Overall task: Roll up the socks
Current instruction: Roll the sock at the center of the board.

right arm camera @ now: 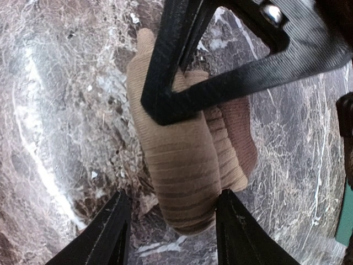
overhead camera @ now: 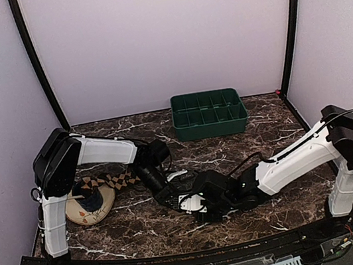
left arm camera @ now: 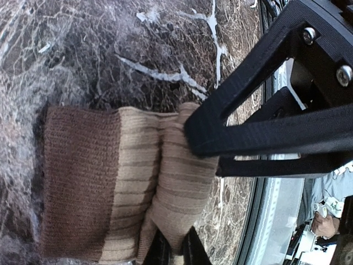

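A plain tan-brown sock (left arm camera: 110, 187) with a darker brown cuff lies partly rolled on the marble table. My left gripper (left arm camera: 175, 243) is shut on a fold of the sock at its tan end. In the right wrist view the rolled sock (right arm camera: 182, 160) sits between the spread fingers of my right gripper (right arm camera: 174, 201), which is open and straddles its end. In the top view both grippers, left (overhead camera: 171, 192) and right (overhead camera: 198, 203), meet at the table's middle front and hide the sock. The diamond-check socks (overhead camera: 113, 181) lie at the left by the dish.
A round cream dish (overhead camera: 82, 213) with a dark blue cup (overhead camera: 93, 201) on it sits at the left front. A green compartment tray (overhead camera: 210, 126) stands at the back centre. The table's front edge is close to the grippers.
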Tool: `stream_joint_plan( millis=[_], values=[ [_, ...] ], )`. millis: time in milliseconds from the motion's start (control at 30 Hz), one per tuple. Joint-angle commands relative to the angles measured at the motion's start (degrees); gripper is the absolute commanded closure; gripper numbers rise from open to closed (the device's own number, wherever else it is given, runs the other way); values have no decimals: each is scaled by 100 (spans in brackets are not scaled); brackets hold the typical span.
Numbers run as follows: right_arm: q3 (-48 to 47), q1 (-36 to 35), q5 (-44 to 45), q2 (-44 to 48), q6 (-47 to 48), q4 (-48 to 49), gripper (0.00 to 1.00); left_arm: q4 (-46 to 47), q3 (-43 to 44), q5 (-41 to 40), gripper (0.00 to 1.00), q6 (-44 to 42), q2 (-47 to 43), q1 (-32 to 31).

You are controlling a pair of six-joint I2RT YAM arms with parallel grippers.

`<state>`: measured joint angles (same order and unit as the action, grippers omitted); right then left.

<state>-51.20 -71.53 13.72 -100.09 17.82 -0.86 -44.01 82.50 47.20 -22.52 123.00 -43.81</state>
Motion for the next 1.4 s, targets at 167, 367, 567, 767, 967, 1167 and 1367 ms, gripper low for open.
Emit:
stream_joint_plan(
  millis=[167, 367, 567, 767, 967, 1167, 1367],
  values=[
    [-276, 79, -18, -231, 341, 81, 54, -381, 7, -135, 100, -147, 215, 30],
    [-339, 249, -300, -330, 420, -6, 68, -380, 16, -102, 100, -165, 223, 61],
    [-413, 393, -632, -440, 430, -247, 81, -389, 49, -56, 100, -156, 239, 89],
    [-567, 527, -1052, -554, 398, -604, 91, -419, 106, -19, 100, -108, 241, 157],
    [-856, 691, -1441, -732, 303, -1015, 95, -214, 71, -362, 90, 214, -30, 301],
    [-929, 808, -1713, -811, 160, -1159, 97, 224, -289, -219, 80, 468, -531, 557],
    [-1004, 886, -1868, -892, 48, -1240, 98, 323, -392, 14, 73, 525, -754, 663]
  ],
)
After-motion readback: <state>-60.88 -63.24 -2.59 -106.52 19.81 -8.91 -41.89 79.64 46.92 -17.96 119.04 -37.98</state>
